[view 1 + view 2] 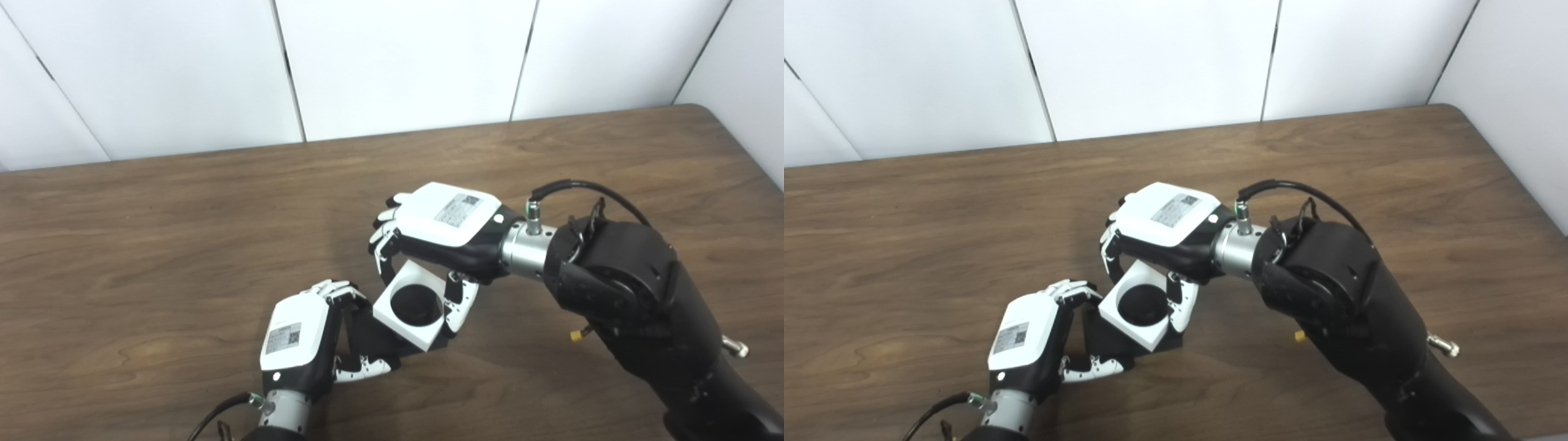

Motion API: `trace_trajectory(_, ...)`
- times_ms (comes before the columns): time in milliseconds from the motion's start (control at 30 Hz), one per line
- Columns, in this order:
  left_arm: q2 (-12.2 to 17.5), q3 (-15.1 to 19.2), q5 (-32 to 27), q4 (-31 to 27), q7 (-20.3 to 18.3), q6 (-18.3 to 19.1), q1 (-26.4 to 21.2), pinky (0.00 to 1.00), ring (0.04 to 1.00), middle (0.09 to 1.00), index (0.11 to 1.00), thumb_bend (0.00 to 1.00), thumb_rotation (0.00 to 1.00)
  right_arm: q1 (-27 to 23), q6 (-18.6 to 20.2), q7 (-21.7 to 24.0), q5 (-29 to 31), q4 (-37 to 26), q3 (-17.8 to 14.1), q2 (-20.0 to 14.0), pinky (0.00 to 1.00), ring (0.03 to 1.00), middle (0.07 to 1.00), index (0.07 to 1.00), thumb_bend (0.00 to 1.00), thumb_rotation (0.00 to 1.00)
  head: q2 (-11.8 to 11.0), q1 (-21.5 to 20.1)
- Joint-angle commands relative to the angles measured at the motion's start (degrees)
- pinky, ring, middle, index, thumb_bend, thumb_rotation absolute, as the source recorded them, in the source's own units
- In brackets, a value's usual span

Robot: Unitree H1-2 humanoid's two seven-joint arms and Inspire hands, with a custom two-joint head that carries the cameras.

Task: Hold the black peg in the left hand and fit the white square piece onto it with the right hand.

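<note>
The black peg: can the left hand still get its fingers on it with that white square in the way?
Probably yes. The left hand already seems wrapped around the black peg from the side, below the white square piece. The right hand holds that piece from above, so the peg's side stays free.

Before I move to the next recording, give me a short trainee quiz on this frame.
1. True or false: the white square piece lies flat on the table.
2. Which hand holds the white square piece? A) left hand B) right hand
3. What colour fills the white piece's round hole?

Key: 1 false, it is held tilted above the table; 2 B; 3 black.
</note>
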Motion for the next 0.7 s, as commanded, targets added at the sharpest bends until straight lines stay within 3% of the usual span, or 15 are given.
trace_trajectory(0, -0.8, -2.3, -1.3, 2.8, -4.9, 0.5, 2.1, 0.78, 0.848, 0.789, 0.489, 0.51, 0.05, -1.9, -1.1, -0.8, -0.3, 0.1, -0.3, 0.3, 0.95, 0.893, 0.805, 0.486, 0.52, 0.13, 0.1, -0.1)
trace_trajectory(667, -0.9, -2.7, -1.2, 2.6, -4.3, 0.6, 2.4, 0.79, 0.845, 0.789, 0.489, 0.51, 0.05, -2.7, -2.0, -2.8, -0.6, 3.1, -0.8, 0.5, 0.93, 0.879, 0.795, 0.484, 0.52, 0.13, 0.4, 0.0)
